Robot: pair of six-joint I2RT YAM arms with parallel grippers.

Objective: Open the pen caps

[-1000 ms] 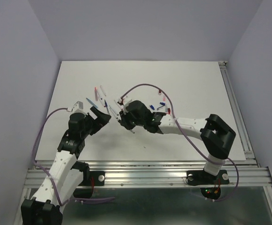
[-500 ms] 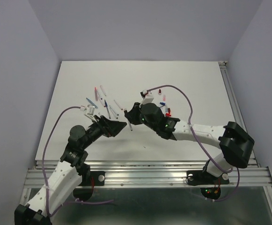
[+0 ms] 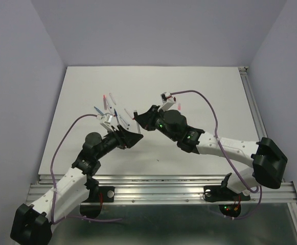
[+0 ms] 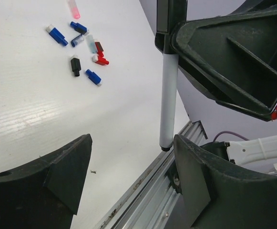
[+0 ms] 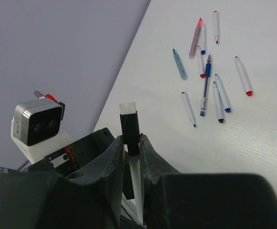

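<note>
1. Above the middle of the surface (image 3: 199,87), the two arms meet and their hands face each other.
2. The right hand (image 5: 132,143) is closed tightly on a pen (image 4: 168,95) with a white barrel and holds it in the air.
3. In the right wrist view, the black cap (image 5: 129,129) of this pen sits on the barrel and stands out just past the fingertips. It has a white end.
4. The left hand (image 4: 131,152) is wide open and grips nothing.
5. The free end of the barrel has a small black tip. It hangs between the two left fingers, close to one of them. I cannot tell if it touches that finger.
6. Loose caps (image 4: 75,65), blue, red and black, lie together on the surface near the right arm.
7. Other pens (image 5: 206,86) lie in a group on the surface beyond the left hand, well apart from the loose caps.
</note>
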